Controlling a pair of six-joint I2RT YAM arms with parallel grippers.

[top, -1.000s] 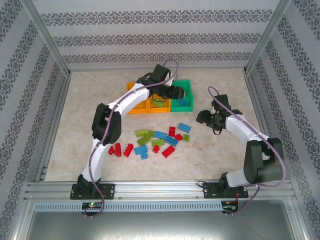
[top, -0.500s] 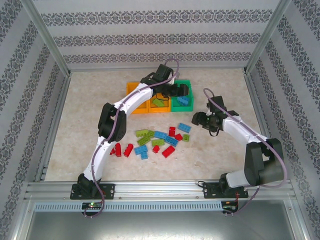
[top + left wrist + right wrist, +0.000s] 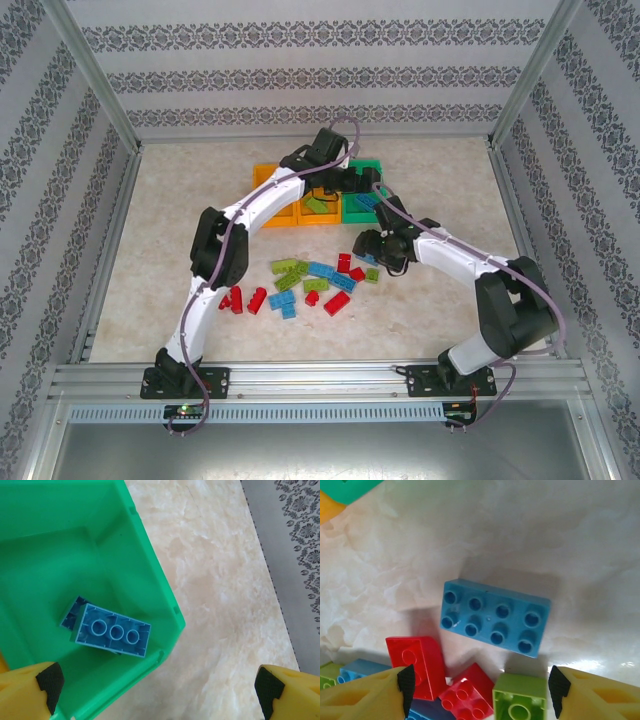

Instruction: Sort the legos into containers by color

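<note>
My right gripper (image 3: pixel 482 687) hangs, jaws wide apart, over a light blue brick (image 3: pixel 495 617) lying studs-up at the right edge of the loose legos (image 3: pixel 315 280). It's light, rigid and slick, so I'd pinch its flat long sides. My left gripper (image 3: pixel 155 685) gapes above the green bin (image 3: pixel 150 580).

marbled table (image 3: pixel 160 230), patterned walls (image 3: pixel 300 75) around

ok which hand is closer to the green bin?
Left. The left hand is open above a corner of the green bin, which holds blue bricks. The right hand is open over a light blue brick outside it.
</note>
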